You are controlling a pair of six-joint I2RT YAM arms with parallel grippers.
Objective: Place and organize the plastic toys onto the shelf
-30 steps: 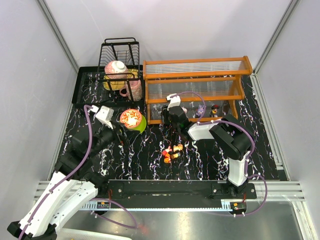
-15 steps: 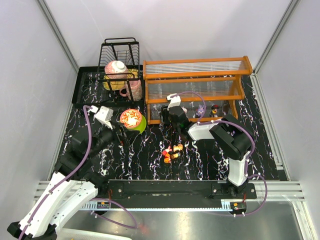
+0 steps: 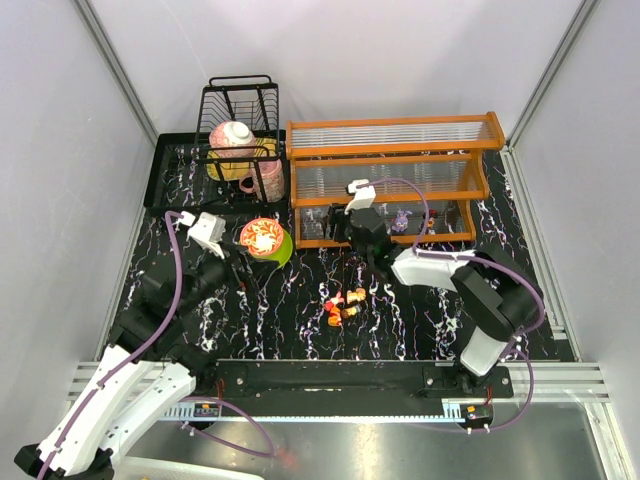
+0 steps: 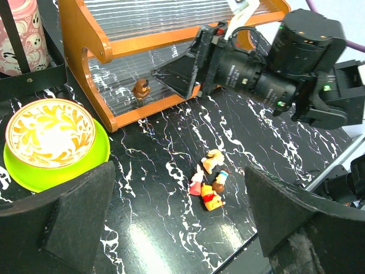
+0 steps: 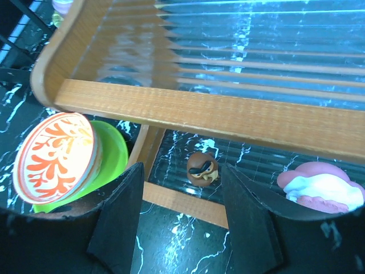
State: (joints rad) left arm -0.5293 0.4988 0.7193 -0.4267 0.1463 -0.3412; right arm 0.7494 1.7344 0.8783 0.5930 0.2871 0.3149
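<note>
The shelf (image 3: 390, 150) is an orange-framed rack with clear ribbed panels at the back of the table. My right gripper (image 3: 337, 228) is at its lowest tier, open. A brown toy (image 5: 202, 168) stands free on that tier (image 5: 199, 111) just beyond the fingertips, touched by neither finger (image 5: 122, 217). Right of it lies a pink-white toy (image 5: 319, 182), and farther along a purple one (image 3: 401, 217). Several small toys (image 3: 345, 303) lie in a cluster on the table. My left gripper (image 4: 182, 228) hovers wide open and empty, beside the red patterned bowl.
A red patterned bowl on a green plate (image 3: 263, 238) sits left of the shelf's lower corner (image 4: 102, 108). A black wire dish rack (image 3: 240, 110) holding cups stands at the back left. The right arm's elbow (image 3: 500, 290) hangs over the right side of the table.
The right arm has swung its elbow to the right and pushed the wrist nearer the shelf. Its jaws have widened. The left arm and the table toys have not moved.
</note>
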